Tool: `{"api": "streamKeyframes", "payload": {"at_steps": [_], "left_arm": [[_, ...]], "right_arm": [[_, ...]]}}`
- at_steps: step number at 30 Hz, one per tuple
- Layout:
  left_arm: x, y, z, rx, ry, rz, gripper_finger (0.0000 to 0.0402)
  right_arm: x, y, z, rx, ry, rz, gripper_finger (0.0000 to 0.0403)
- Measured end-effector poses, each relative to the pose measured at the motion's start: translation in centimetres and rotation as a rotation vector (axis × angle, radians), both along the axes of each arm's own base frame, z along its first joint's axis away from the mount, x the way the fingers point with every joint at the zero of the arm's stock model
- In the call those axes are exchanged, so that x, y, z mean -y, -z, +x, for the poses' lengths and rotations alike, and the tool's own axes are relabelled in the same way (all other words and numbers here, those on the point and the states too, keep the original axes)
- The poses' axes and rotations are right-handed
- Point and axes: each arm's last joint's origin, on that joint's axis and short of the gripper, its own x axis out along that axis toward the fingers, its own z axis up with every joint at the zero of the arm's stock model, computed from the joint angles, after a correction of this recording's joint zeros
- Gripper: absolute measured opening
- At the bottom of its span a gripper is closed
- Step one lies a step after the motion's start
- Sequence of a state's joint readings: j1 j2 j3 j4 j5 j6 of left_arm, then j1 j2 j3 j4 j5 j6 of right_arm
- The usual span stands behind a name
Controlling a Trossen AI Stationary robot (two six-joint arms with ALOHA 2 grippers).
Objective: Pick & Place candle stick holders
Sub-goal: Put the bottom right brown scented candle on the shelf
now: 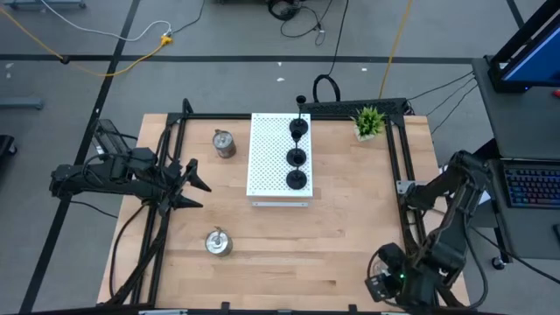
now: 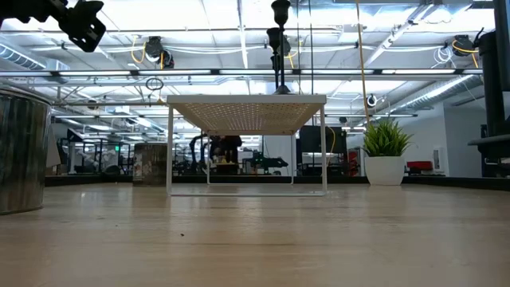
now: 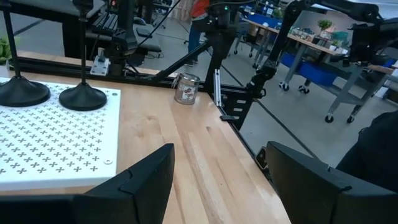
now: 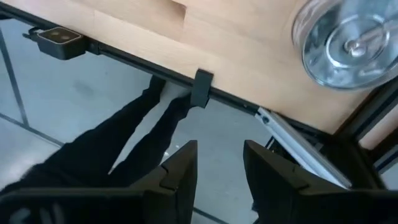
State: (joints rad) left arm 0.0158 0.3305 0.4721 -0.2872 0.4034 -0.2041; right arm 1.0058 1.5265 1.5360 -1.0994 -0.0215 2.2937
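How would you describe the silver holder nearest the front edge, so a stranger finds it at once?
Start at the white board in the table's middle. Toward the front-left lies a silver holder, alone on bare wood. The other silver one stands beside the board's far-left corner.

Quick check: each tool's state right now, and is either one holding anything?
Left tool: open, holding nothing, above the table's left side.
Right tool: open with a narrow gap, holding nothing, off the table's near right corner.
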Motion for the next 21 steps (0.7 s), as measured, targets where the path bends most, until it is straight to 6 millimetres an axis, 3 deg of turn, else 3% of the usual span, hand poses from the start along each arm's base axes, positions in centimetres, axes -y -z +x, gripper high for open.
{"api": "streamKeyframes", "payload": {"at_steps": [21], "left_arm": [[0.00, 0.00, 0.00, -0.013, -0.005, -0.032, 0.0257]], "right_arm": [[-0.59, -0.69, -0.05, 0.087, -0.063, 0.060, 0.0125]]}}
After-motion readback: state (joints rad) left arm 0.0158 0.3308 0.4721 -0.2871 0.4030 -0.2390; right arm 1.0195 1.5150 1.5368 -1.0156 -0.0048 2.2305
